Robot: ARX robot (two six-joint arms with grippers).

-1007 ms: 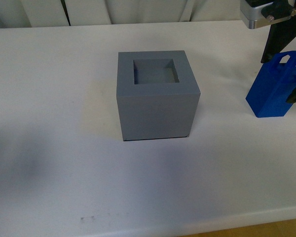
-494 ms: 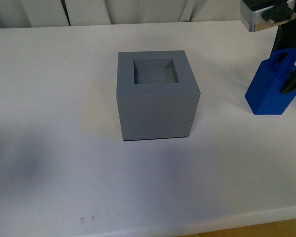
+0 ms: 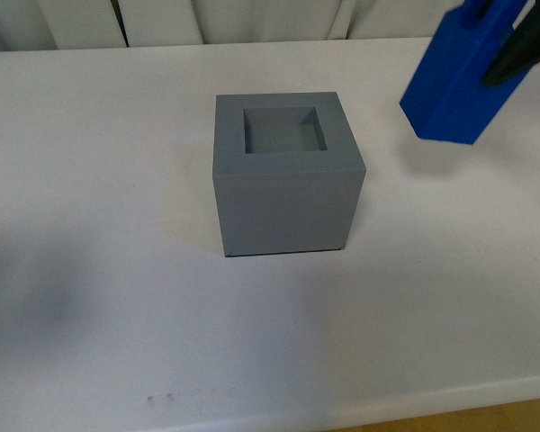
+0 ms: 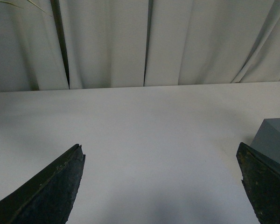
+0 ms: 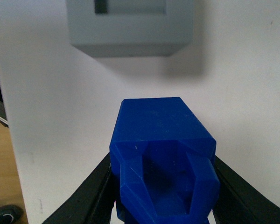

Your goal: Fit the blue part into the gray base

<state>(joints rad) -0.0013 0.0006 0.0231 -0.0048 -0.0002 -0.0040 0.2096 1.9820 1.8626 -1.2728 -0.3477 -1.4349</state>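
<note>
Holding the blue part [image 3: 457, 85] tight, the right tool [image 5: 164, 200] has a black finger [image 5: 86, 196] pressed on each side of it, close to the end with the loop handle. The blue part is up in the air and tilted. In the front view its flat bottom points down toward 7 o'clock. It is at about 2 o'clock from the gray base [image 3: 288, 189] and does not touch it. The gray base sits flat on the white desk [image 3: 99, 198], near the middle, and the square hole in its top faces up. The left tool [image 4: 158, 186] is wide open, with only bare desk between its two dark fingers [image 4: 51, 191]. A corner of the gray base shows just beside one of them. Pale curtains [image 4: 107, 42] hang behind the desk.
</note>
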